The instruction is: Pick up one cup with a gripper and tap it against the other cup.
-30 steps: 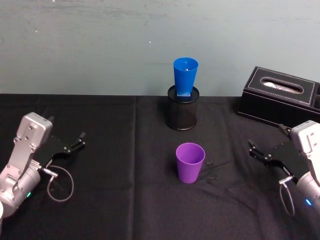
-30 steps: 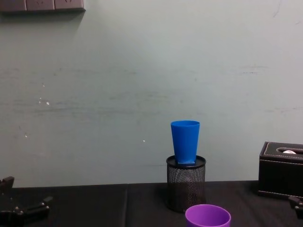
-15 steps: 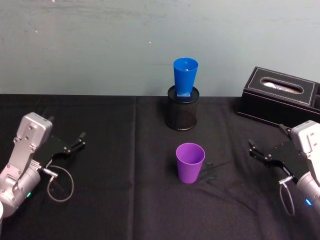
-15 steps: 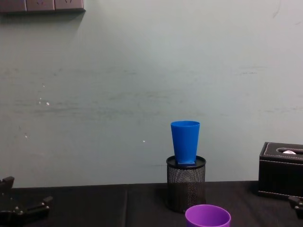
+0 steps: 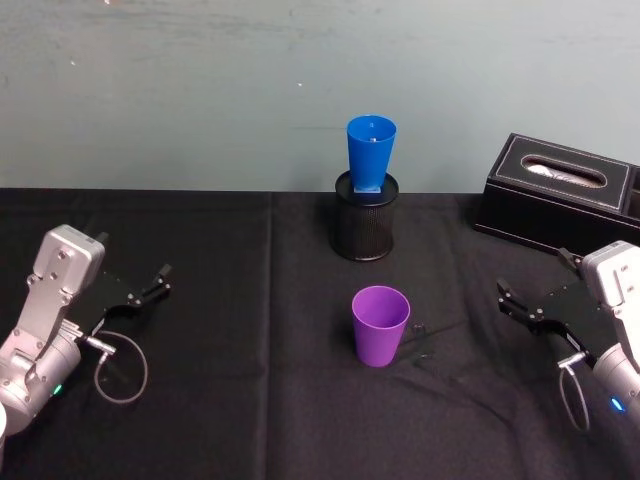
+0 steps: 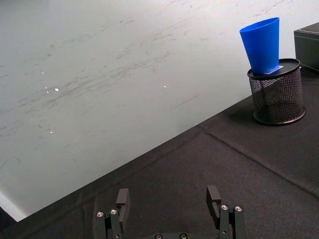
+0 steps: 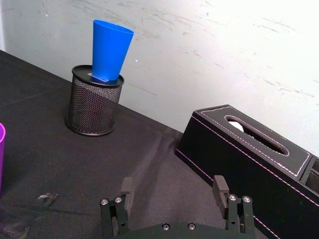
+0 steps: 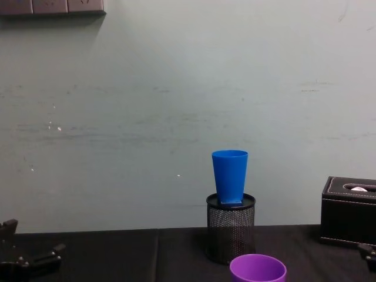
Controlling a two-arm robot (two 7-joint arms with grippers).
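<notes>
Two arms sit low at the near left and near right of the black table (image 5: 250,420), each angled in toward the middle. A black tissue box (image 5: 556,200) lies far right. The mesh pen holder (image 5: 364,228) stands far centre with the blue cup (image 5: 371,150) upright on its flat closed top. The purple cup (image 5: 381,325) stands upright on the cloth, nearer than the holder, between both grippers and well apart from each. The left gripper (image 6: 168,196) and right gripper (image 7: 174,186) hover with fingers spread wide.
</notes>
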